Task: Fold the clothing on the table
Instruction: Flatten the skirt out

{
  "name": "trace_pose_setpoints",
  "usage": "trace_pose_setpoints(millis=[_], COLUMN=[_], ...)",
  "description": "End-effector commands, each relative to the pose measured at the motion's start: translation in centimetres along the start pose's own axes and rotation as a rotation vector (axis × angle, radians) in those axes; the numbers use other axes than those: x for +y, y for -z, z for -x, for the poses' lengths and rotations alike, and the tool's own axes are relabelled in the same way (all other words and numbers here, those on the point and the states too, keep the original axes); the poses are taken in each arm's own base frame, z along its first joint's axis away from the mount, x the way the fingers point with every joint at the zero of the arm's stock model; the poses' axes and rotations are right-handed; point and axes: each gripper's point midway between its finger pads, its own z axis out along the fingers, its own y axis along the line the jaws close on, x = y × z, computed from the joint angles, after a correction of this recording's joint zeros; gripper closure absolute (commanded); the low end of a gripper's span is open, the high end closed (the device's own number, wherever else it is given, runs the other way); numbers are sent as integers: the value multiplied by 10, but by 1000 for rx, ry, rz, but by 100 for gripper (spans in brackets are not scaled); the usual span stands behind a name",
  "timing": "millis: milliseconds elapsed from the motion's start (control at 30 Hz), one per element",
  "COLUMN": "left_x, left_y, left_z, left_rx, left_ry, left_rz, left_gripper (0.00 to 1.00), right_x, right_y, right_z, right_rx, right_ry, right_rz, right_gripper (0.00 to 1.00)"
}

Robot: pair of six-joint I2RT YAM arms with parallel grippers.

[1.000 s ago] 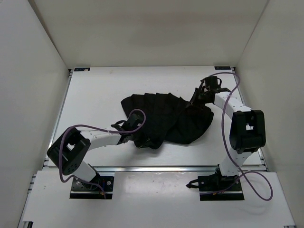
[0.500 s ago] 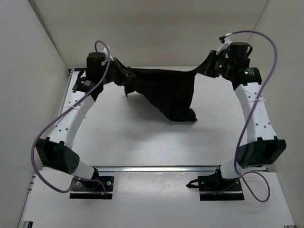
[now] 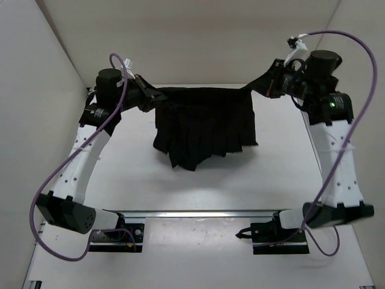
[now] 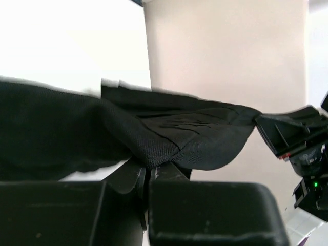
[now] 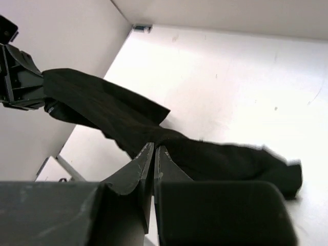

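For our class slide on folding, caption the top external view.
The left pincer and right pincer hold the pleated clothing stretched wide over the table.

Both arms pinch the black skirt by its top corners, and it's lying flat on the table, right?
Not flat. The top view shows the skirt hanging stretched in the air between the left fingers and right fingers, held up over the table. Both arms do pinch its top corners.

I could read no text, brand or number anywhere. A blue tag [image 5: 142, 27] at the far corner of the table [image 5: 230, 77] was too small for me to make out.
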Motion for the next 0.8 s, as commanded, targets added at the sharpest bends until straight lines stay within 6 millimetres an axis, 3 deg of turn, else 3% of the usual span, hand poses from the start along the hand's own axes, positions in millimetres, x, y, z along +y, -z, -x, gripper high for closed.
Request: trace_pose_setpoints(millis=[0,33,67,167,233,267,333,400,433,467,500,567,600,667,700,767], left_x=[27,17,35,16,-9,-28,-42,-49,-47,-29,-31,13,20,74,86,146], left_y=[-27,-28,-43,-56,-57,-50,-47,-35,-34,-40,-32,-35,-36,-32,-29,-19], left_z=[11,21,25,60,88,98,116,123,117,108,105,65,54,5,-9,-62], left_rx=[12,-1,22,-16,-60,-79,-114,-140,-135,-114,-128,-67,-58,-3,12,92], left_ry=[45,29,40,2,-21,-36,-45,-50,-53,-31,-48,4,7,67,74,118], left_rz=[38,23,61,36,-18,-61,-105,-124,-122,-90,-96,-31,-39,22,43,166], left_gripper=[100,100,100,100,100,100,100,100,100,100,100,100,100,100,100,100], right_x=[-32,-37,-40,-49,-33,-32,-24,-32,-38,-44,-58,-73,-86,-99,-102,-118], right_y=[-44,-52,-62,-75,-63,-58,-40,-32,-33,-32,-38,-48,-51,-50,-50,-39], right_z=[-16,-16,-9,27,70,80,102,99,87,80,58,24,-2,-56,-72,-133], right_rx=[115,124,127,59,-70,-101,-185,-182,-152,-137,-81,-6,42,159,192,297], right_ry=[-69,-74,-60,-22,27,33,47,25,2,2,-32,-73,-100,-146,-141,-178], right_rz=[1,-4,-6,-47,-39,-43,-21,-28,-34,-54,-80,-85,-115,-160,-193,-271], right_gripper=[100,100,100,100,100,100,100,100,100,100,100,100,100,100,100,100])
